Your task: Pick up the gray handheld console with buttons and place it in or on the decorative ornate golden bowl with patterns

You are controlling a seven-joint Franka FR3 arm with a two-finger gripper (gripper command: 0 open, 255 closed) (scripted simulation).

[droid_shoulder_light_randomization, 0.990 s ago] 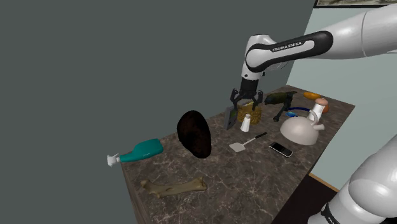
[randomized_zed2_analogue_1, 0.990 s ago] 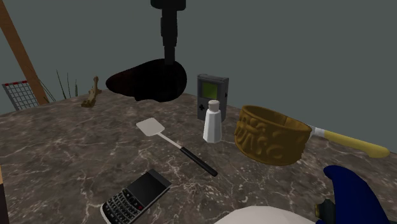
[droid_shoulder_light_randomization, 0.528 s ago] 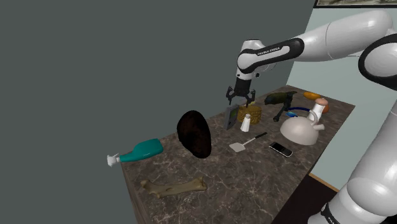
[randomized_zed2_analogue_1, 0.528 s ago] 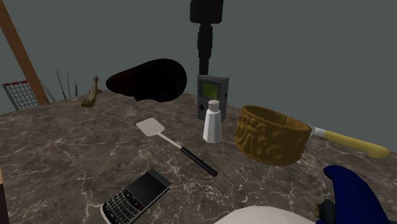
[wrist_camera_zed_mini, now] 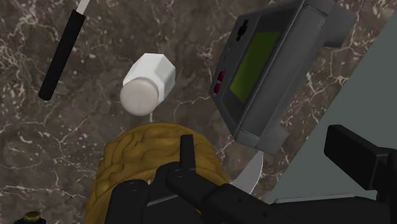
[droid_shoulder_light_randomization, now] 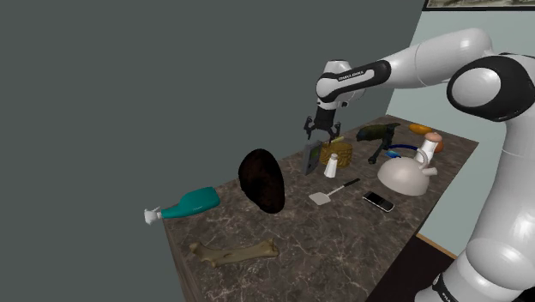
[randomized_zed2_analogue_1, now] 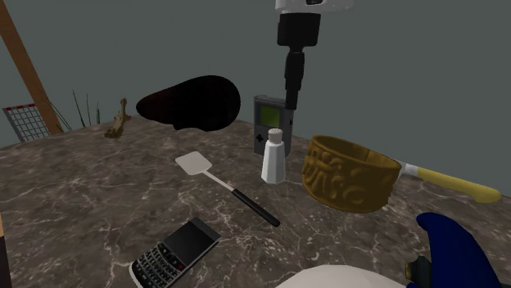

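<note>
Shoulder view: console (droid_shoulder_light_randomization: 310,158) stands on end at the table's (droid_shoulder_light_randomization: 326,232) far edge, clear of the wall, bowl (droid_shoulder_light_randomization: 337,154) just beside. Gripper (droid_shoulder_light_randomization: 322,133) above it, fingers apart, empty.
Second exterior view: gripper (randomized_zed2_analogue_1: 291,96) has moved sideways to over the console (randomized_zed2_analogue_1: 273,121); console and bowl (randomized_zed2_analogue_1: 350,173) unmoved.
Wrist view: console (wrist_camera_zed_mini: 267,63) ahead of the fingers (wrist_camera_zed_mini: 187,153), likely lining up a grasp.
</note>
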